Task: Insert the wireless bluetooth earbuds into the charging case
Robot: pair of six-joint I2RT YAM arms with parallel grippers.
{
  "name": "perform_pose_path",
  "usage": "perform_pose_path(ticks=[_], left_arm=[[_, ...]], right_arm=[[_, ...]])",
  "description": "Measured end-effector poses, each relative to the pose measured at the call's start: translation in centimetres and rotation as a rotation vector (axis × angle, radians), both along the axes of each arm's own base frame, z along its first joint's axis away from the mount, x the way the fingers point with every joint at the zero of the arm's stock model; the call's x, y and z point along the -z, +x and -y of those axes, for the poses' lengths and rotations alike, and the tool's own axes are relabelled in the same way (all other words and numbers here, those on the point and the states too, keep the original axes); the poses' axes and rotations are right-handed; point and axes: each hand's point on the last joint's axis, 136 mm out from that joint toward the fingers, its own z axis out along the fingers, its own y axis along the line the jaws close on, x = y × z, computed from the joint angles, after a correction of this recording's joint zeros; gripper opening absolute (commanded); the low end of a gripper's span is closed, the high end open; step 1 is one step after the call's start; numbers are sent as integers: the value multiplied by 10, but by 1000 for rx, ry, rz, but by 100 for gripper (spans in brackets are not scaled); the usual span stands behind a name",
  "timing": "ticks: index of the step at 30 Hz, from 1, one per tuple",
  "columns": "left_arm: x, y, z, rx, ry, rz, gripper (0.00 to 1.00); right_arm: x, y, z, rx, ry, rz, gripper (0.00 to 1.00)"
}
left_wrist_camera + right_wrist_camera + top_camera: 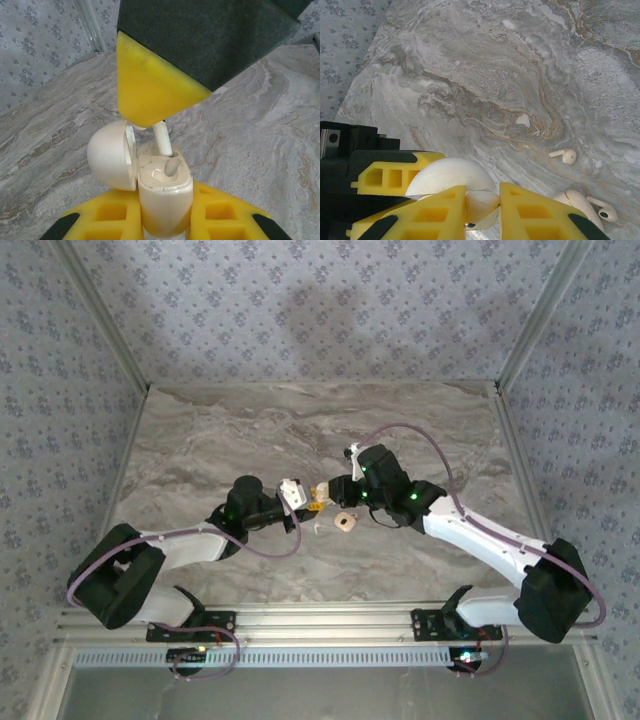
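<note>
One earbud (162,141) stands with its white stem angled down into a socket of the charging case (165,195). Its head is hidden behind a yellow finger pad (150,85) of the right gripper (482,212), whose fingers are almost closed and pinch it; from the right wrist it is just a white sliver in the narrow gap. The case is upright, clamped between the closed yellow fingers of the left gripper (165,222). Its lower end is visible between the fingers, and its domed lid (107,155) is swung open to one side. Whether the case's other socket is filled cannot be made out. A loose earbud (565,156) lies on the table (495,75), not touching the case. Near it a tan rounded piece (572,200) carries a small white stemmed piece (603,214); both sit close to the frame edge and are hard to identify. Grey marbled stone with tan veins forms the tabletop, patterned blue-grey wallpaper (320,310) closes the back and sides, and an aluminium rail (320,625) runs along the near edge
</note>
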Motion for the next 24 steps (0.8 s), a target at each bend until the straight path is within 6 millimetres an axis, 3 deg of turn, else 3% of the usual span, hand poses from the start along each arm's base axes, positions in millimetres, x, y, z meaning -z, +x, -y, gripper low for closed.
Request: perform_pose_path(ticks=[17,24], left_arm=[[7,0,-6,-26,22,-17,15],[6,2,-8,-49,28,-16,15]], right_arm=[[10,0,-8,12,5,-46,26],[10,3,-12,46,31,-89,32]])
